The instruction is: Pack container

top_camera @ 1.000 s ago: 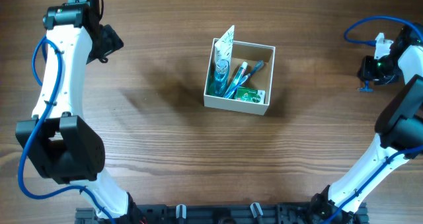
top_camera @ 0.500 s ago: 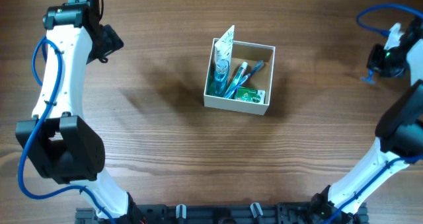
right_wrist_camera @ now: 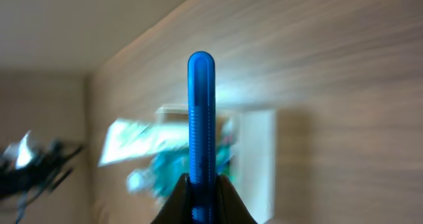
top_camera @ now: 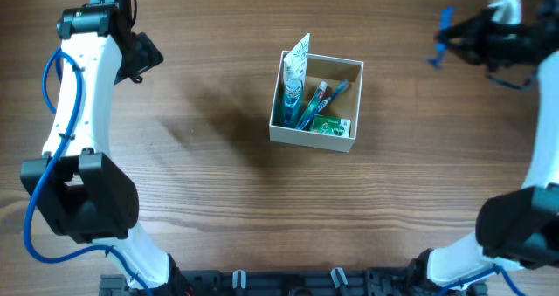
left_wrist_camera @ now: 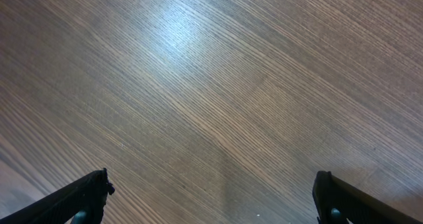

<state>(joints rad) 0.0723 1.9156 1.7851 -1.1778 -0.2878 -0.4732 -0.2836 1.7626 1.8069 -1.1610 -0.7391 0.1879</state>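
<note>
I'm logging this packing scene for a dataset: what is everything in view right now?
table: one, brown wood grain, under everything.
container: one, white walls with a tan inside, centre of the table, open-topped.
tube: one, white and teal, leaning on the container's left wall, tip above the rim.
slim sticks: at least two, blue and teal, slanted inside the container; likely toothbrushes.
green packet: one, in the container's near right corner.
blue stick: one, held in the air at the far right.
left tool: black, far left, open, empty.
right tool: black, far right, shut on the blue stick.
</note>
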